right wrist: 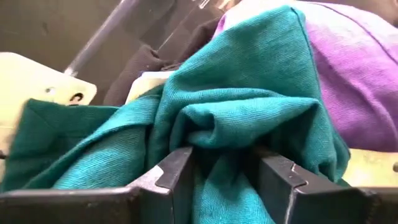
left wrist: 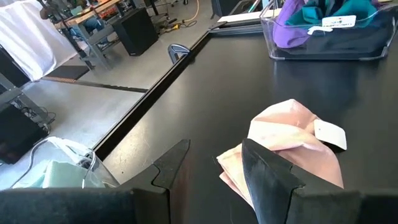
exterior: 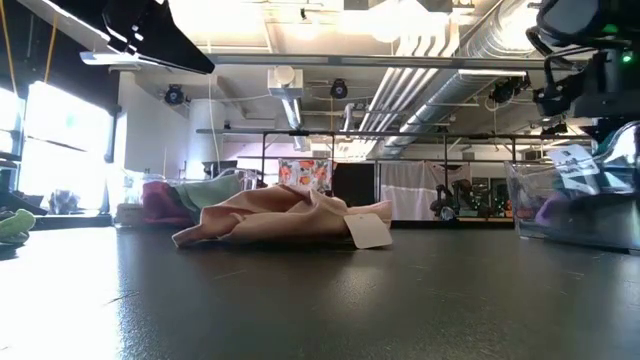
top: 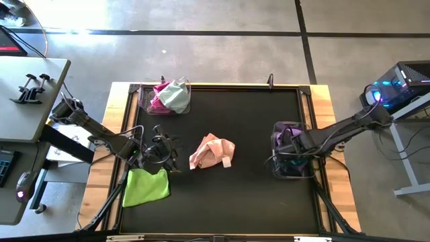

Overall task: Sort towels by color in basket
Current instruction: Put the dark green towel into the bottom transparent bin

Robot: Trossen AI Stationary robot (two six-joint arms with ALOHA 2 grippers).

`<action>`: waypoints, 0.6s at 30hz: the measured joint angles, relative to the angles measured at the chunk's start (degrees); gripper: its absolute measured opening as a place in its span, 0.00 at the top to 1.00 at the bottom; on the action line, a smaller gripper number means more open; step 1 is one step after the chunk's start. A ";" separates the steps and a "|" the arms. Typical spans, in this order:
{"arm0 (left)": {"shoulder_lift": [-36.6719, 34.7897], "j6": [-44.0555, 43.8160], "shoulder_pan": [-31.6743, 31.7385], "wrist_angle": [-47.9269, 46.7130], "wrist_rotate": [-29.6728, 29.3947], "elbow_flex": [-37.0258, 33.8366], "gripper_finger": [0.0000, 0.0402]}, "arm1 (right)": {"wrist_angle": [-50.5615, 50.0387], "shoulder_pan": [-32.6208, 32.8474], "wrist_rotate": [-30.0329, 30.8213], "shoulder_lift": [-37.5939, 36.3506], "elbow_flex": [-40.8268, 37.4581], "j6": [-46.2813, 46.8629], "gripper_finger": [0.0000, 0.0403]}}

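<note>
A peach-pink towel (top: pixel 211 152) (left wrist: pixel 292 140) with a white tag lies crumpled mid-table. My left gripper (top: pixel 163 152) (left wrist: pixel 214 155) is open just left of it, touching nothing. A lime green towel (top: pixel 146 187) lies flat near the table's left near corner. A clear basket (top: pixel 142 101) at the far left holds magenta and mint towels (top: pixel 169 96). My right gripper (top: pixel 290 142) (right wrist: pixel 222 163) is open, down inside the right clear basket (top: pixel 275 165), over a dark teal towel (right wrist: pixel 236 93) beside a purple towel (right wrist: pixel 360 74). My right gripper comes from above into the basket. Its open fingers (right wrist: pixel 180 171) stand on either side of a bunched fold of the dark teal towel (right wrist: pixel 217 140). The cloth fills the gap and touches both inner faces. The towel rests on the other cloths in the basket.
The black mat is framed by a wooden table edge (top: pixel 113 134). A white tag (exterior: pixel 368 230) sticks out of the peach-pink towel. Dark cloth (right wrist: pixel 137 68) lies under the teal one. Bare mat lies between the peach-pink towel and the right basket.
</note>
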 joint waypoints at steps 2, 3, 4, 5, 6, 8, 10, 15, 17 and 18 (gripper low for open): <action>0.00 -0.02 0.00 0.02 0.00 0.00 0.67 | 1.42 -0.41 0.20 0.46 -0.09 -1.29 0.68; 0.00 -0.02 0.00 0.03 0.00 0.00 0.67 | 2.23 -0.60 0.04 0.58 -0.12 -2.30 0.68; 0.00 -0.02 0.00 0.01 0.00 0.00 0.67 | 2.39 -0.74 -0.06 0.60 -0.10 -2.88 0.68; 0.00 -0.02 0.00 0.01 -0.02 0.00 0.67 | 2.21 -0.89 -0.13 0.58 0.05 -3.69 0.68; 0.00 -0.03 0.00 0.03 0.00 0.00 0.67 | 1.92 -0.99 -0.14 0.56 0.51 -4.06 0.68; 0.00 -0.05 0.00 0.02 0.00 0.00 0.67 | 1.02 -0.97 0.05 0.36 2.19 -4.31 0.68; 0.00 -0.07 0.00 0.00 0.00 0.02 0.67 | -0.63 -0.87 0.03 0.29 4.73 -5.04 0.68; 0.00 -0.11 0.00 -0.01 0.00 0.02 0.67 | -5.04 0.54 -0.13 0.29 12.76 -5.78 0.68; 0.00 -0.11 0.00 -0.01 0.00 0.02 0.67 | -6.84 1.53 -0.06 0.29 15.74 -5.70 0.68; 0.00 -0.11 0.00 -0.03 0.00 0.02 0.67 | -7.73 1.98 0.06 0.29 17.08 -5.27 0.68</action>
